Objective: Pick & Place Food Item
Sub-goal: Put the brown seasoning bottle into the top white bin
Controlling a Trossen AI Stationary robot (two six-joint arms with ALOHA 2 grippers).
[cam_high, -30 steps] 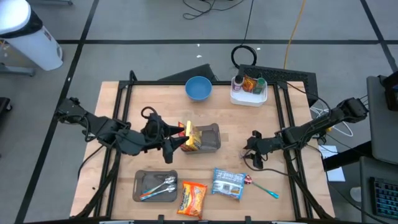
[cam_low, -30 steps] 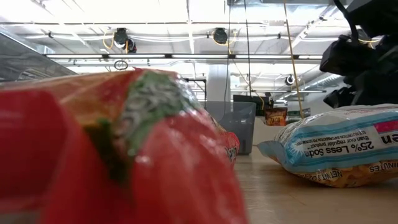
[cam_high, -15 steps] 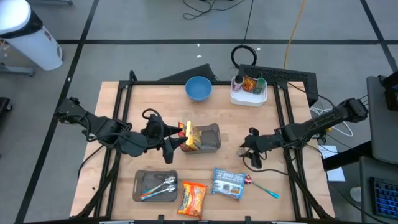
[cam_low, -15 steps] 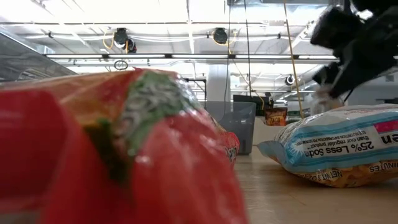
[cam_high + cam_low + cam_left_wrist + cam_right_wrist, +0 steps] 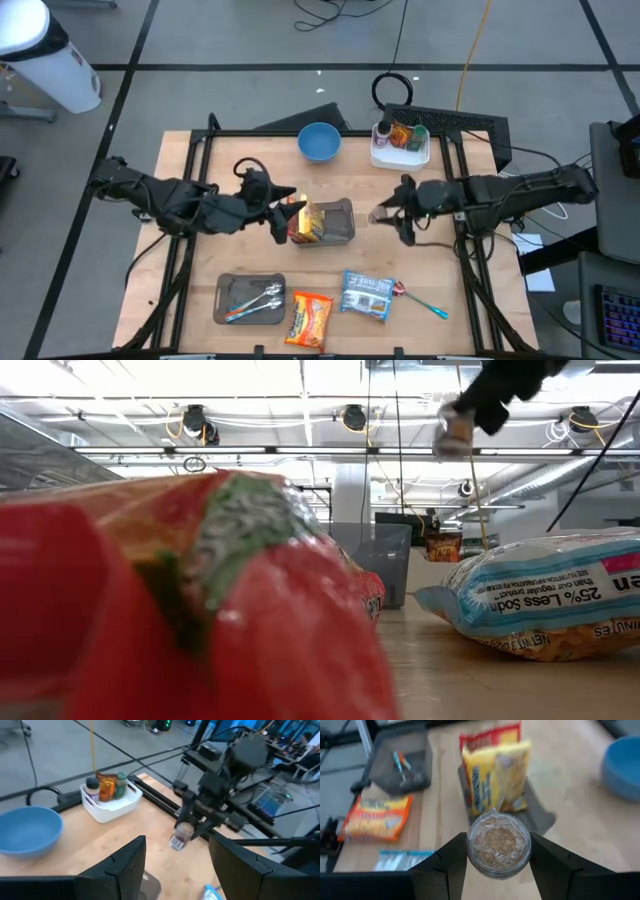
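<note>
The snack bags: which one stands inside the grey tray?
The yellow bag, upright in the grey tray; the orange bag and blue bag lie flat on the table.

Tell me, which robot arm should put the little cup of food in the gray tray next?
The right one, probably. The right gripper already holds the cup in the air beside the gray tray. The left gripper is open at the tray's other side, by the yellow bag, holding nothing.

Blue bowl (image 5: pixel 319 142); yellow packet (image 5: pixel 496 775) in grey tray (image 5: pixel 345 208); orange packet (image 5: pixel 309 320); white bin (image 5: pixel 400 154).
</note>
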